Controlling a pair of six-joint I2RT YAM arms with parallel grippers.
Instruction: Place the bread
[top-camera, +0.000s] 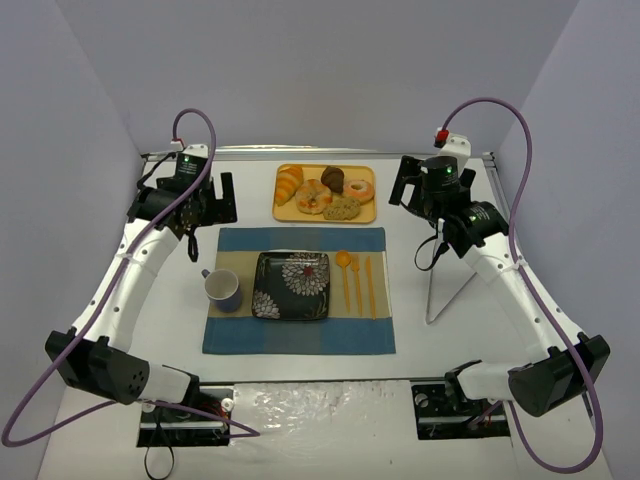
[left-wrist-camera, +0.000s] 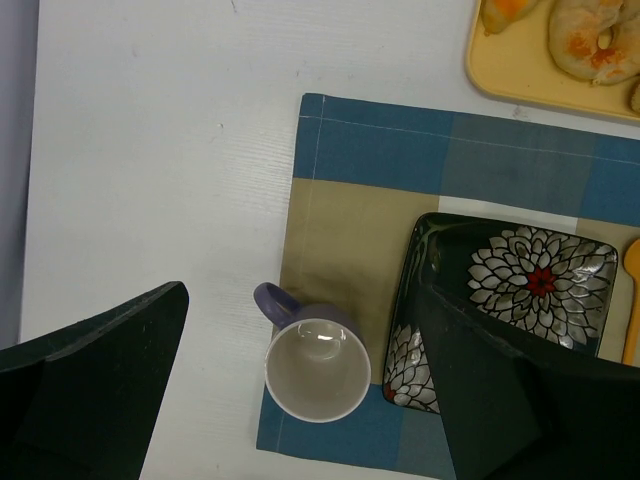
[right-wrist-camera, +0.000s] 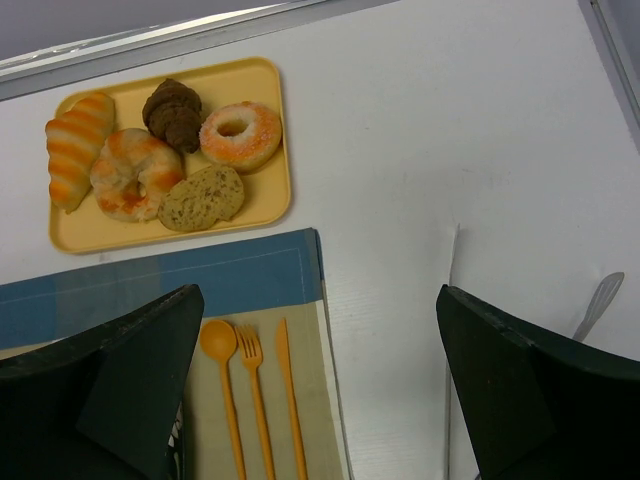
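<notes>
The bread (right-wrist-camera: 202, 197) lies on the yellow tray (right-wrist-camera: 265, 195) at its near edge, seemingly touching a glazed doughnut (right-wrist-camera: 135, 175). The 2 grippers, left gripper (left-wrist-camera: 305, 300) and right gripper (right-wrist-camera: 320, 292), hang above the table with jaws spread wide, empty.

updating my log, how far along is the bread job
Nothing looks done yet: the bread lies on the tray among the pastries, and the plate is bare. Nothing is in hand; both sets of jaws are open and empty. Left: grasp the bread and place it, probably on the plate.
</notes>
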